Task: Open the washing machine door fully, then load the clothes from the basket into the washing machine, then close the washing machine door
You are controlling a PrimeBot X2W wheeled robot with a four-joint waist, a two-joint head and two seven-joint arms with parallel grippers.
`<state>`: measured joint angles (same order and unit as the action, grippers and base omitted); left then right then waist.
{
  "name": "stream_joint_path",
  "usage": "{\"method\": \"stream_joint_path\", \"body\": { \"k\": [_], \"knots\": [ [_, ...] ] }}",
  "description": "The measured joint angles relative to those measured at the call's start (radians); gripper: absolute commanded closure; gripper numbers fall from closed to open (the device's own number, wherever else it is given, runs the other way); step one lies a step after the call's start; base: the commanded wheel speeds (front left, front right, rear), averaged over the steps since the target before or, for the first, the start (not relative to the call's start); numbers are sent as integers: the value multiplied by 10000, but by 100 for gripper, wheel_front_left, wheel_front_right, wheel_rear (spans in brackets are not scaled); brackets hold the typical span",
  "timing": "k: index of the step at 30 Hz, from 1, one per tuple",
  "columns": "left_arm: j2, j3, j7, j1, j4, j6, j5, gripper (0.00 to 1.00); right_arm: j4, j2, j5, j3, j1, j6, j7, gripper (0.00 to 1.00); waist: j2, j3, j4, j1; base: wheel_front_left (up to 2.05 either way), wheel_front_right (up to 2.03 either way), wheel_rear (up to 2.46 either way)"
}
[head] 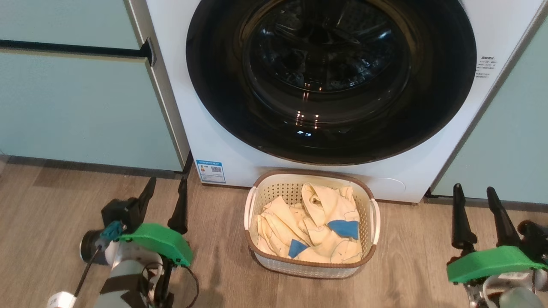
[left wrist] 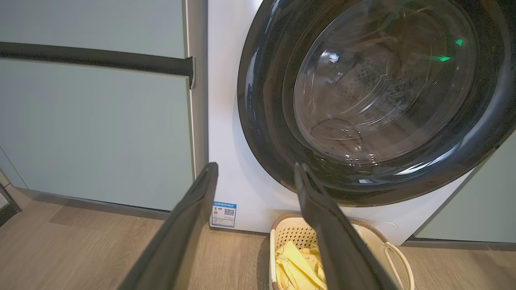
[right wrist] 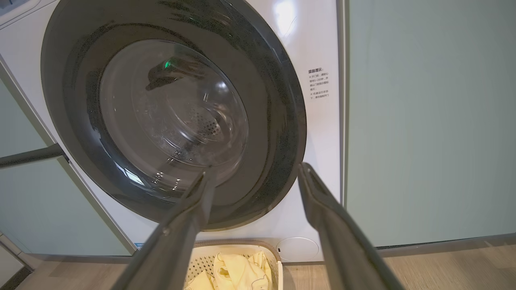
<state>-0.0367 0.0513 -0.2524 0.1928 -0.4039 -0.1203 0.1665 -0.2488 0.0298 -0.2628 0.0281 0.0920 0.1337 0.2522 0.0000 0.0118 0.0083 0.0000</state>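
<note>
The white washing machine [head: 180,85] stands ahead with its round black-rimmed door [head: 330,77] shut flat against the front; the door also shows in the wrist views [left wrist: 375,100] [right wrist: 173,117]. On the floor right in front sits the cream basket [head: 311,223], holding cream-yellow clothes [head: 308,226] with blue patches. My left gripper [head: 168,184] hovers open over the floor to the basket's left, nothing between its fingers. Over on the basket's right, my right gripper [head: 474,191] is open and empty too. Both stand short of the machine.
Pale green cabinet doors flank the machine on the left [head: 81,102] and right [head: 509,141]; a dark bar handle [head: 72,48] runs across the left one. The floor is wood plank [head: 411,265]. A blue label sticker [head: 210,171] sits at the machine's lower left corner.
</note>
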Motion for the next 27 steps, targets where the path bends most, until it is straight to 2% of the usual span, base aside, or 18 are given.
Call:
{"method": "stream_joint_path", "body": {
  "k": [18, 27],
  "knots": [
    [0, -165, 0, 0, -190, 88, 25, 0, -117, 0, 180, 0, 1, 0, 0, 0, 0, 1, -7, 0, 0, 1, -1],
    [-10, -199, 0, 7, -207, 90, 36, 0, -119, 0, 180, 21, 3, 0, 0, 0, 0, 4, -10, 1, 8, 86, -94]
  ]
}}
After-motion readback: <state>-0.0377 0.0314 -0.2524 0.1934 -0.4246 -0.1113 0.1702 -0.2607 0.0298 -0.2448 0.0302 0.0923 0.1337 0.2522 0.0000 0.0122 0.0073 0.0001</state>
